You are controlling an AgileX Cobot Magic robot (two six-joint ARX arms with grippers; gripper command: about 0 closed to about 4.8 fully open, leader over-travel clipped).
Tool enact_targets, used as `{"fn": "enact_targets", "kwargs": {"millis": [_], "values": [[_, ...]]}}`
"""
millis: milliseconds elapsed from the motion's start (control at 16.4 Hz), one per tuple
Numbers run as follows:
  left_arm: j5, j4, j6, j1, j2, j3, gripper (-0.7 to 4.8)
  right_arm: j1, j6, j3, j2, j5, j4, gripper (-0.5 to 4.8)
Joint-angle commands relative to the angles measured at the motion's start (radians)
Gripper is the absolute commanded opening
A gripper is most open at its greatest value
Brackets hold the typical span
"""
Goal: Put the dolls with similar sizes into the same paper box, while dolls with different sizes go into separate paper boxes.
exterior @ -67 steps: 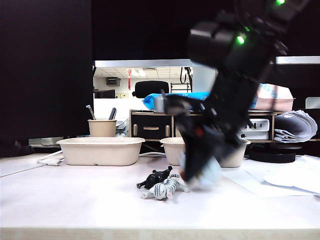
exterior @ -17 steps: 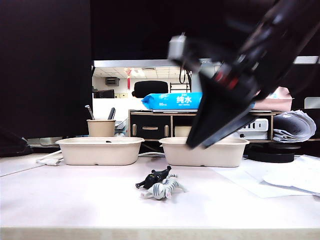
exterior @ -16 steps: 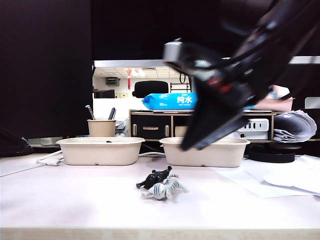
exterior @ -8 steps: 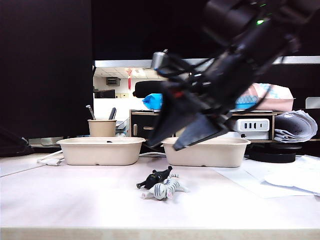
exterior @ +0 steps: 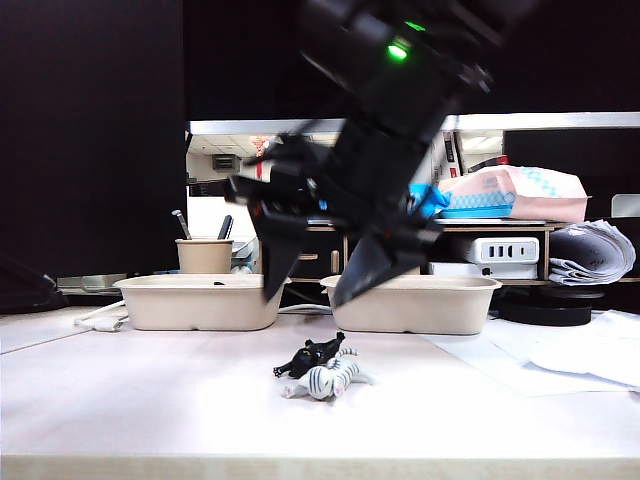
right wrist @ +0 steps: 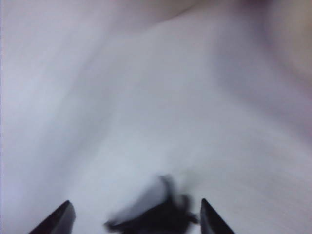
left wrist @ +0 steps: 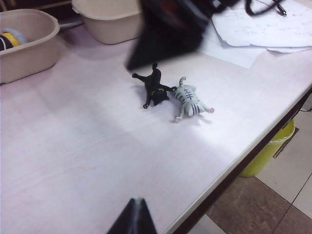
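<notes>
- My right gripper (exterior: 305,280) hangs in the air above the two tiny dolls, its fingers spread apart with nothing between them; one dark fingertip (exterior: 272,282) points down on the left-box side, the other on the right-box side.
- The black animal (exterior: 308,357) lies on its side on the table (exterior: 150,400), in front of the gap between the two paper boxes; the zebra (exterior: 330,378) lies touching it, on the side nearer the table's front edge.
- In my right wrist view the picture is smeared, but a dark shape, the black animal (right wrist: 158,214) I judge, sits between my fingertips and a little ahead of them. So the target lies almost straight below my claw.
- From the left wrist view the black animal (left wrist: 153,90) stretches its long axis roughly from the boxes toward the table edge, and the zebra (left wrist: 190,100) lies slantwise beside it. I would want my fingers to straddle the short way across one body, not both.
- The left box (exterior: 200,300) already holds the yellow-and-black doll (left wrist: 9,39); the right box (exterior: 410,303) hides its inside from here.
- My left gripper (left wrist: 132,219) rests well back from the dolls, low by the table's near edge; its fingertips look pressed together. The right arm is plainly the nearer one.
- The risk I judge: the two tiny dolls touch, so a careless close could catch both or knock one away.
</notes>
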Motion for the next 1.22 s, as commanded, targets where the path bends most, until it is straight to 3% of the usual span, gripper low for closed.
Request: {"fn": "enact_targets", "kwargs": {"millis": [61,243,426,973,1095,1217], "values": [[0.003,0.01,0.001,0.002,0.001,0.001,-0.05,0.001,0.145,0.047,-0.005,0.099,-0.148,3.08],[0.003,0.008,0.001,0.002,-0.014,0.001,-0.05,0.002,0.41,0.056,-0.005,0.042,-0.205,2.7],[0.003,-0.006,0.001,0.001,-0.134,0.001,-0.05,0.001,0.499,0.064,0.018,-0.007,-0.194,2.7],[0.003,-0.008,0.001,0.002,-0.194,0.001,-0.05,0.016,0.521,0.222,0.191,-0.055,-0.283,2.57],[0.003,-0.008,0.001,0.002,-0.222,0.001,-0.05,0.019,0.52,0.222,0.191,-0.05,-0.327,2.1],[0.003,-0.008,0.001,0.002,-0.243,0.001,-0.05,0.019,0.52,0.222,0.191,-0.045,-0.321,2.1]]}}
